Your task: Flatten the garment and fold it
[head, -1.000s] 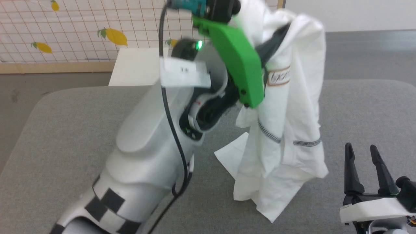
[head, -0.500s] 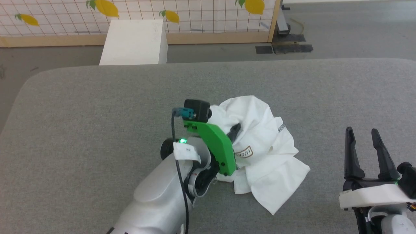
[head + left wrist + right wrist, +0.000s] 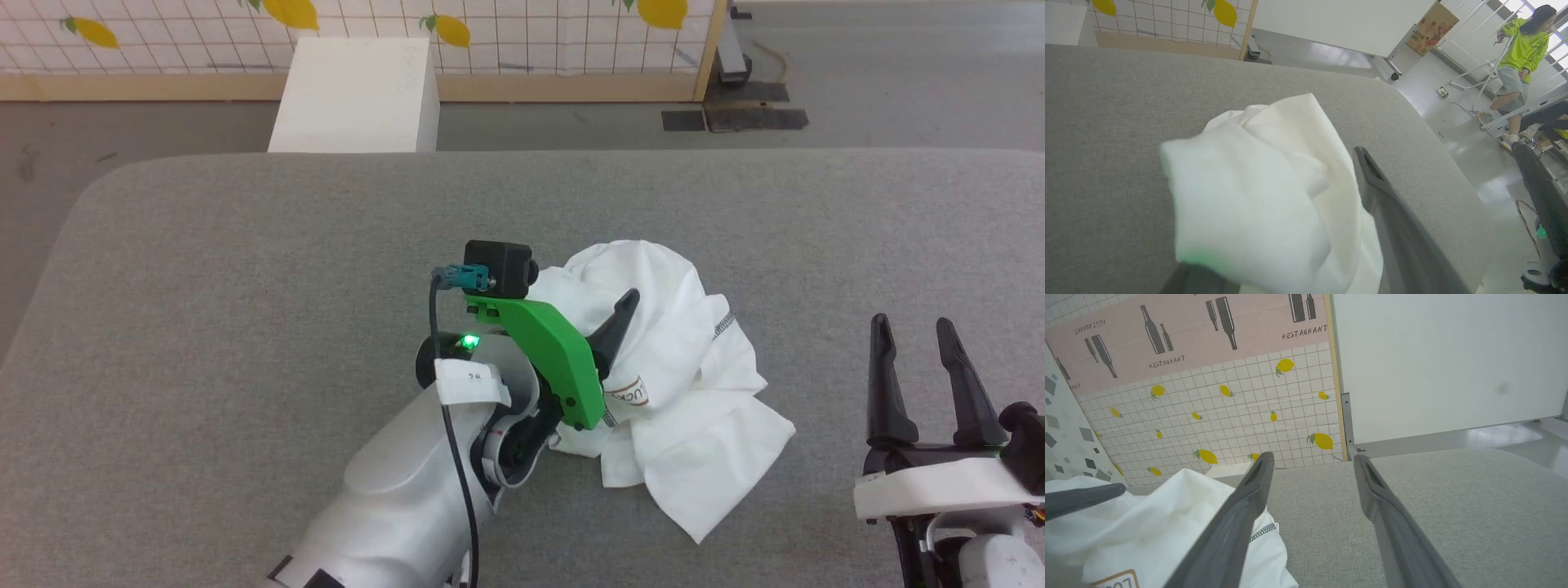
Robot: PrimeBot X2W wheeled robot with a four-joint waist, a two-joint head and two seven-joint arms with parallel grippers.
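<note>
1. Head view: the garment [image 3: 694,392] lay crumpled mid-table [image 3: 245,286], bunched around the left gripper [image 3: 618,322]. Its jaws stood apart and gripped nothing, with one finger poking up through the folds. Pulling away could have dragged the cloth along if a fold snagged
2. Left wrist view: cloth was draped over one finger, while the other finger [image 3: 1392,228] lay bare beside the heap. That drape looked the likeliest snag
3. Right wrist view: the right gripper [image 3: 1313,457], jaws wide and empty, hung near the garment's edge but apart from it. A blind pinch there might have caught several layers
</note>
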